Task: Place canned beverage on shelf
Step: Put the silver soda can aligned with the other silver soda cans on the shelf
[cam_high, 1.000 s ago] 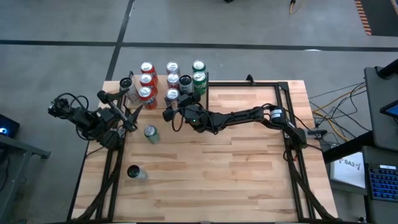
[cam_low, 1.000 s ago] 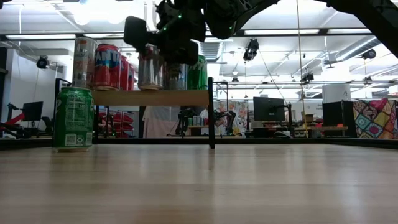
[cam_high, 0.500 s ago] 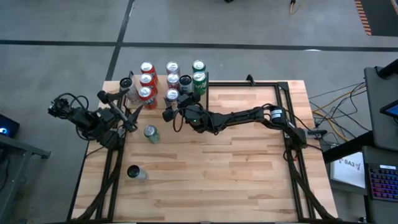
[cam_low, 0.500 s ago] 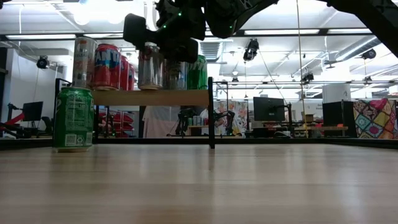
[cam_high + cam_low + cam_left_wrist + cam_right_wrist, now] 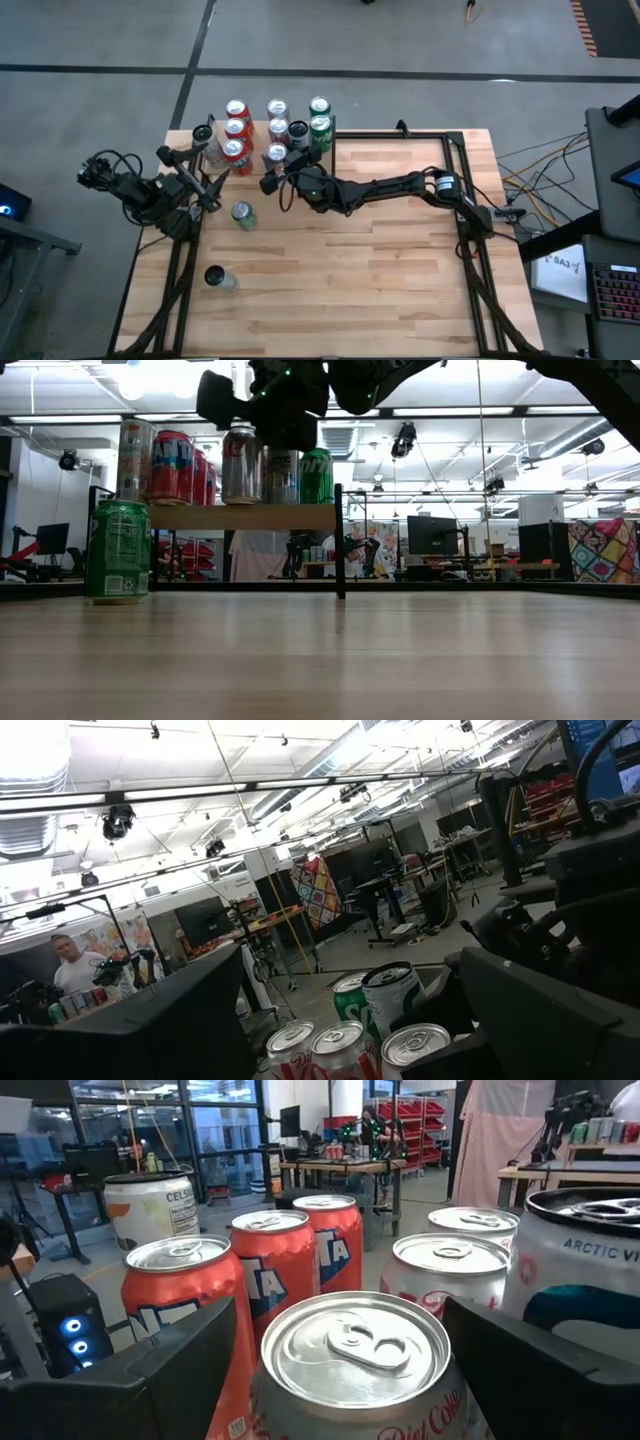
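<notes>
The right gripper hangs spread wide over a silver can at the near edge of the shelf (crowded with cans), not gripping it. The left gripper, likewise spread, waits left.

Grey floor, ceiling strip lights, desks

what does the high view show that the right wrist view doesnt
Only the high view shows the green can and a dark-topped can standing on the tabletop, plus the waiting left claw. Only the right wrist view shows the Diet Coke can between the open right claw fingers, lettering readable. Both show the orange cans crowded on the shelf.
</notes>
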Motion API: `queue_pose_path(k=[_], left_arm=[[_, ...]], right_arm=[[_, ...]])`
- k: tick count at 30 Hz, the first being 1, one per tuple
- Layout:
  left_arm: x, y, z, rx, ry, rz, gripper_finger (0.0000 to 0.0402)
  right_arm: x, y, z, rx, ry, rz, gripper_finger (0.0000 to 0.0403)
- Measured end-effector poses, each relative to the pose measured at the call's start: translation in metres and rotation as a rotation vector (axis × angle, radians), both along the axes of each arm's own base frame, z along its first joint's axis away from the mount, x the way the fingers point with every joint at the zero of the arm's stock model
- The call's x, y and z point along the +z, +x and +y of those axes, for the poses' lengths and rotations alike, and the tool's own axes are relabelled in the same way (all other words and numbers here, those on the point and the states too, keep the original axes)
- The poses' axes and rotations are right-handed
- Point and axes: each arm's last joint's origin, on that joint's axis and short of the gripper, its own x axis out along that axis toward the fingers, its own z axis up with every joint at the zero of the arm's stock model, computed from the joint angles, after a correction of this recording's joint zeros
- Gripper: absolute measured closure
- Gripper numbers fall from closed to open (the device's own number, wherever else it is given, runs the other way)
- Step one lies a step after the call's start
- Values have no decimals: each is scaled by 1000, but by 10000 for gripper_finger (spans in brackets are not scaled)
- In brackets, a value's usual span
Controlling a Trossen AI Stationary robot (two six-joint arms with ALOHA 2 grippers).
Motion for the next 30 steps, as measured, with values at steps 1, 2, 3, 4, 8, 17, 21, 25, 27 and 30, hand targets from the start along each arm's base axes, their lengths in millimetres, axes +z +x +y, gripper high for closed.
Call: queue_pose_path(k=[1, 2, 3, 4, 8, 17, 21, 25, 27, 30], left_arm=[[0, 0, 0, 0, 0, 0, 45], [0, 0, 0, 0, 0, 0, 45], [0, 0, 0, 0, 0, 0, 45], [0, 0, 0, 0, 0, 1, 45], [0, 0, 0, -1, 0, 1, 45], [0, 0, 0, 0, 1, 1, 45], [0, 0, 0, 0, 3, 5, 45], [-4, 3, -2, -27, 10, 25, 45], [-9, 6, -4, -72, 9, 45, 45], [-17, 12, -8, -114, -26, 82, 45]], right_arm=[[1, 0, 0, 0, -2, 0, 62], [1, 0, 0, -1, -2, 1, 62], [1, 0, -1, -2, -4, 2, 62], [1, 0, -1, -2, -6, 3, 62], [1, 0, -1, -2, -9, 7, 62], [0, 0, -1, -2, -10, 10, 62], [0, 0, -1, -2, -10, 11, 62], [0, 1, -1, -2, -10, 10, 62], [0, 1, -1, -2, -9, 10, 62], [0, 1, -1, -2, -7, 7, 62]])
